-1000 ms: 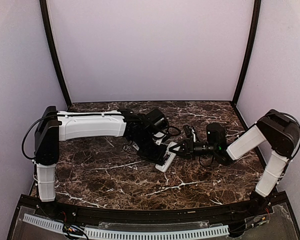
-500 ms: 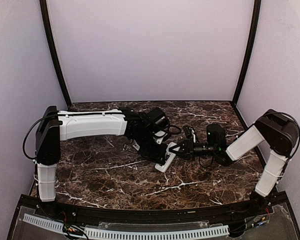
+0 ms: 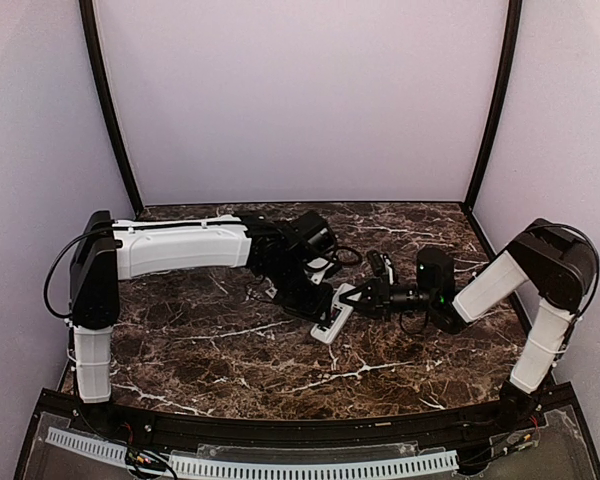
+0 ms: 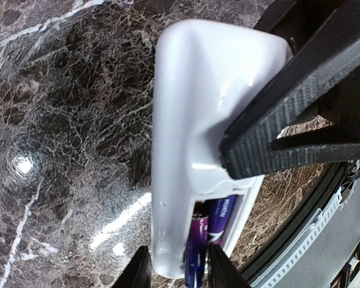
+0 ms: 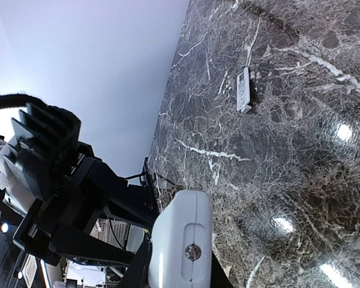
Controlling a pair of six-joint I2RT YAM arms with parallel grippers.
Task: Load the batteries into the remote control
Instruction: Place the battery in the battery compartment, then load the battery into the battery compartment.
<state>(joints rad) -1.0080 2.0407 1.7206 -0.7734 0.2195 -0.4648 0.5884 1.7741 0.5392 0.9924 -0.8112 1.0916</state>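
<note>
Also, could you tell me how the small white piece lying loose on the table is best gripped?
Pinch the small white piece across its narrow width, near mid-length, coming straight down from above. It lies flat on the table, so only its two long edges, both clear, likely offer a hold.

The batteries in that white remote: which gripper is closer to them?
Left. The left gripper straddles the remote at the open end holding the batteries; the right gripper clamps it farther along.
</note>
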